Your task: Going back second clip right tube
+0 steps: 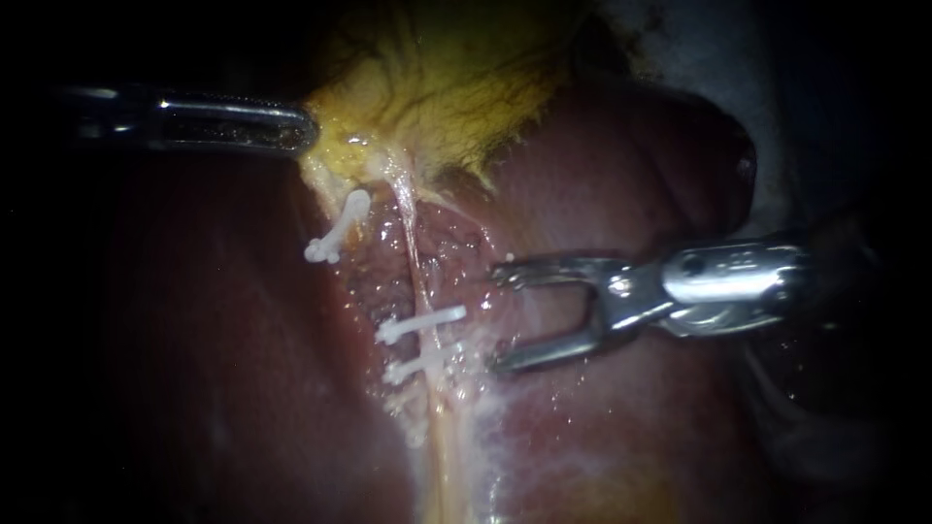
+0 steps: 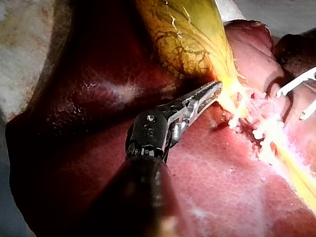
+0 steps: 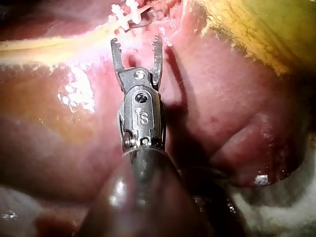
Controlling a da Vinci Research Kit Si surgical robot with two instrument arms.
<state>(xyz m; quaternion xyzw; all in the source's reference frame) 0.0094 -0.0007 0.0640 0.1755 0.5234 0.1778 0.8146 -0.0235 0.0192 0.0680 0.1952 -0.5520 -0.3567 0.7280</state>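
A: Two clips on the right tube (image 1: 413,247)?
B: Yes. The upper clip (image 1: 419,323) and lower clip (image 1: 417,367) sit just ahead of the right instrument (image 1: 497,318); its jaws gape wide, holding nothing.
A: And the left instrument (image 1: 296,131)?
B: Jaws closed on the gallbladder (image 1: 437,87) edge.

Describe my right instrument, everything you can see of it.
The right instrument is grey metal: a hinged wrist on a dark shaft entering from the right, ending in two slim jaws notched at the tips. The jaws stand wide open, holding nothing. They point at the pale tube, two white clips just ahead of their tips. It lies over the liver; contact cannot be told.
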